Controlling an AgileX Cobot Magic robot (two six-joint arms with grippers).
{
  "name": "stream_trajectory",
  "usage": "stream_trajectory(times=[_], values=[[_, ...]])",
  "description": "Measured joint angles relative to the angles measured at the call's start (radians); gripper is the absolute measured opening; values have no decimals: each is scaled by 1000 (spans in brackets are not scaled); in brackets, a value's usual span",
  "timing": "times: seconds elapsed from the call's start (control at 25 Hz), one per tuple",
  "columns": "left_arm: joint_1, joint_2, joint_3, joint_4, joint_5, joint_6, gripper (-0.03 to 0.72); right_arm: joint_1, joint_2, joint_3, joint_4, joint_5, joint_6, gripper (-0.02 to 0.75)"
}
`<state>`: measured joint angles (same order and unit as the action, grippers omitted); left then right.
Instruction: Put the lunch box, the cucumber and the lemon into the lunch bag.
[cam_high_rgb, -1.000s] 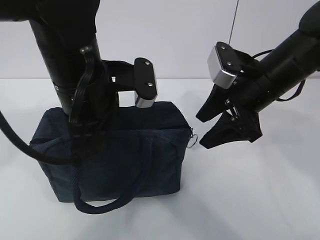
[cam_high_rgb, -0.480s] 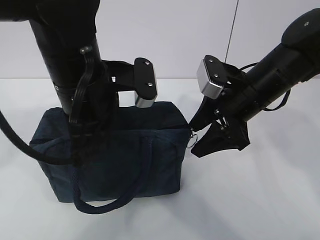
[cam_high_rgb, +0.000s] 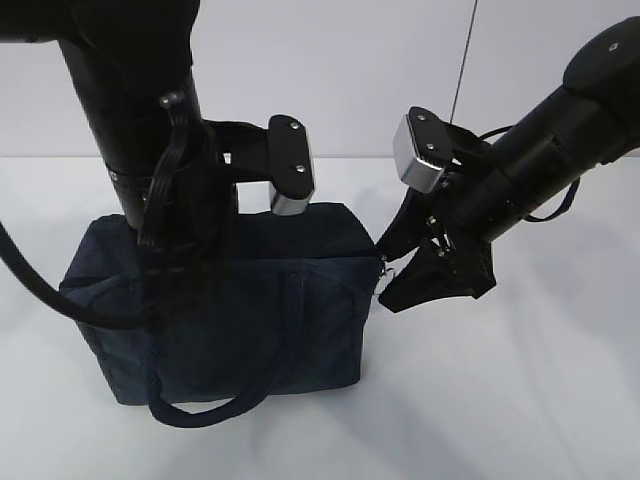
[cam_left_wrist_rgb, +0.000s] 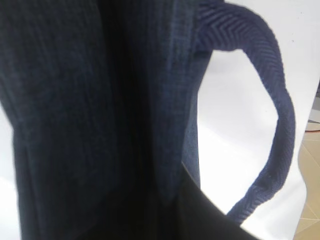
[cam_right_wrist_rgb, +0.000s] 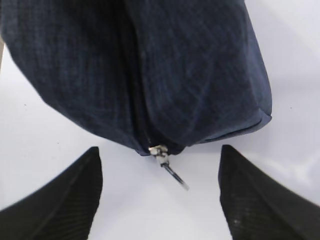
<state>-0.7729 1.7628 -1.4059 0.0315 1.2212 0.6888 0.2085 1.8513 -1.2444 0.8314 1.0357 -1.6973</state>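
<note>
Zipper pull (cam_right_wrist_rgb: 170, 170) is centred between wide-open, empty right gripper (cam_right_wrist_rgb: 160, 200); lunch bag (cam_high_rgb: 250, 300) is pinned by shut left gripper.

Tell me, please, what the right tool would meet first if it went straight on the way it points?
Probably the metal zipper pull at the lunch bag end, lying between the right tool's open jaws.
</note>
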Motion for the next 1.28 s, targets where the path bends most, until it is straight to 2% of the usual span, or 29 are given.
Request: stream_trajectory(times=[0.28, 0.56, 0.92, 1.28], values=[[0, 0, 0, 0, 0, 0, 1, 0, 2, 0, 32, 2, 4, 526], [0, 0, 0, -4, 0, 0, 1, 0, 15, 0, -28, 0, 6, 523], [0, 0, 0, -4, 0, 0, 1, 0, 15, 0, -28, -24, 0, 390], [0, 0, 0, -4, 0, 0, 1, 0, 15, 0, -16, -29, -30, 374]])
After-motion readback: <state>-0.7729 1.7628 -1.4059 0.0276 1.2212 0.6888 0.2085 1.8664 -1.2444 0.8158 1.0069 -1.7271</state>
